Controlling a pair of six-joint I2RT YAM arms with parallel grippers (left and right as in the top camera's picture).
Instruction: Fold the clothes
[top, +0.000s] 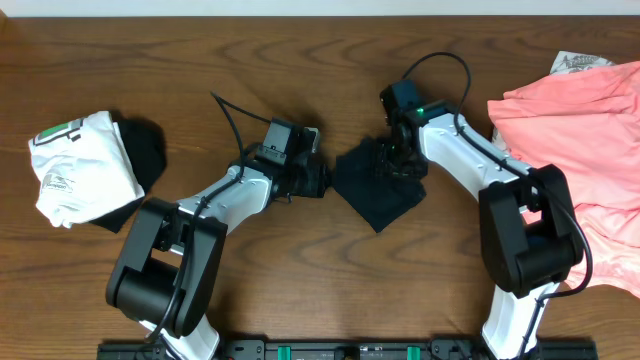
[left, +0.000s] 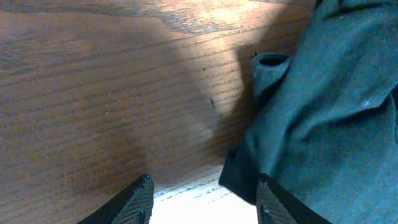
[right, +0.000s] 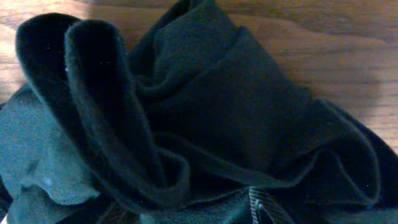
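Overhead, left gripper (top: 316, 180) and right gripper (top: 398, 158) meet low at the shirt (top: 375, 200). Left wrist view shows left jaws apart, empty; right jaws, cannot tell.

On the surface (top: 250, 60), two black: centre black garment (top: 375, 195), left black garment (top: 148, 152). One white printed garment (top: 80, 165). One salmon-pink heap (top: 585, 150). Two arms: left arm (top: 215, 205), right arm (top: 465, 160).
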